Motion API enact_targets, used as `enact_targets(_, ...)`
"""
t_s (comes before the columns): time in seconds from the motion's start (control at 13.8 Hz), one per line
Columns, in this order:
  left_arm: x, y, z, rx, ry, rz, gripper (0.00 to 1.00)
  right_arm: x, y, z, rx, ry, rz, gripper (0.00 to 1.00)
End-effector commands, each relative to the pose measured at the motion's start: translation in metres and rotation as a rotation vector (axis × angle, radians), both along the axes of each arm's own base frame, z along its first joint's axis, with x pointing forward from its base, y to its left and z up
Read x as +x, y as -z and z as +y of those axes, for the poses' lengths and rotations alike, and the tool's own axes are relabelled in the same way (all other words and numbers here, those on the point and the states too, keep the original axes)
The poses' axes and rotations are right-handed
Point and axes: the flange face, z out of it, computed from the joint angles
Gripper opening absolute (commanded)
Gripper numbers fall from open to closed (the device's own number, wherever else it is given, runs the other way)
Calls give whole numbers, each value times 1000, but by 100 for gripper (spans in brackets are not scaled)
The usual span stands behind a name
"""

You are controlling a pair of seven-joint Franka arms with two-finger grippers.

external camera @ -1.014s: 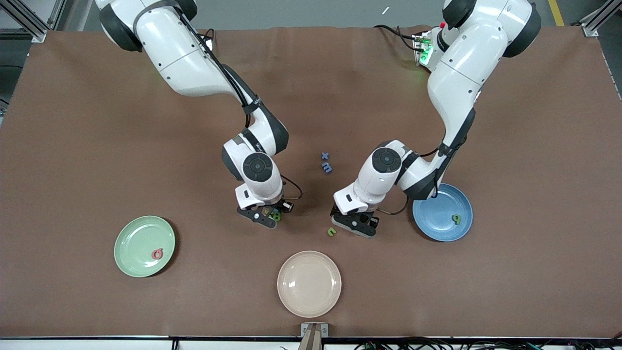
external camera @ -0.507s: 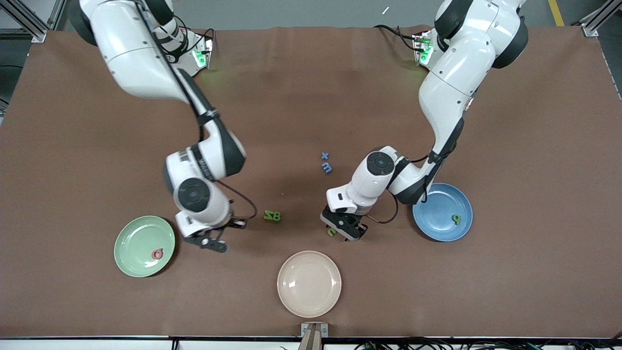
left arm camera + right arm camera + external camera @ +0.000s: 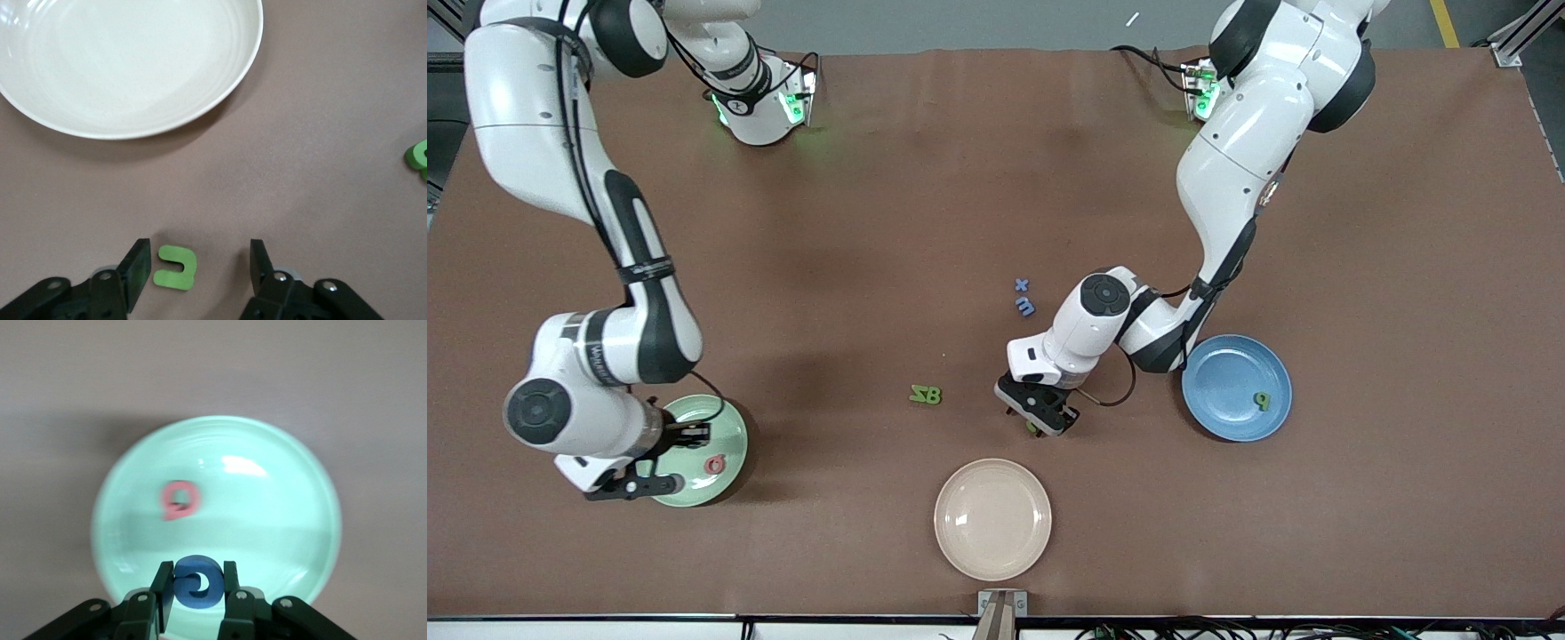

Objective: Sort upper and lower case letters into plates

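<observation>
Front view: your right gripper over green plate, red letter in it. Left gripper low over desk near cream plate. Green pair, blue pair unsorted; blue plate holds one letter.

Left wrist view: fingers spread, green letter between. Close next, judging by this.

Right wrist view: gripper pinching blue letter over plate; release next.

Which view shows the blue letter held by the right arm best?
The right wrist view: the blue letter sits clamped in the right tool over the pale green plate. The front view hides it under the wrist; the left wrist view misses it.
</observation>
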Motion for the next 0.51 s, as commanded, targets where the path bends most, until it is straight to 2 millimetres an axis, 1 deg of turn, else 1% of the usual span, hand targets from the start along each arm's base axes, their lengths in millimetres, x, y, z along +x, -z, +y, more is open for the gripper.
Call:
enact_targets(0.0, 2, 7, -4, -1, 17, -22, 67, -3, 8, 6, -18, -67, 3, 85)
enact_targets(0.07, 2, 7, -3, 0, 18, -23, 61, -3, 9, 8, -19, -72, 5, 99)
enact_targets(0.14, 2, 8, -3, 2, 21, -23, 53, -3, 9, 11, -19, -76, 5, 100)
enact_targets(0.22, 3, 6, -1, 1, 14, -22, 42, -3, 8, 17, -20, -75, 4, 100)
enact_targets(0.29, 4, 0, -1, 0, 15, -30, 28, -4, 8, 28, -17, -75, 9, 100)
enact_targets(0.36, 6, -1, 3, 7, 12, -28, 14, -6, 8, 49, -11, -36, 8, 100)
enact_targets(0.43, 7, 2, 10, 16, 8, -19, 7, -7, 7, 70, -13, 44, 0, 100)
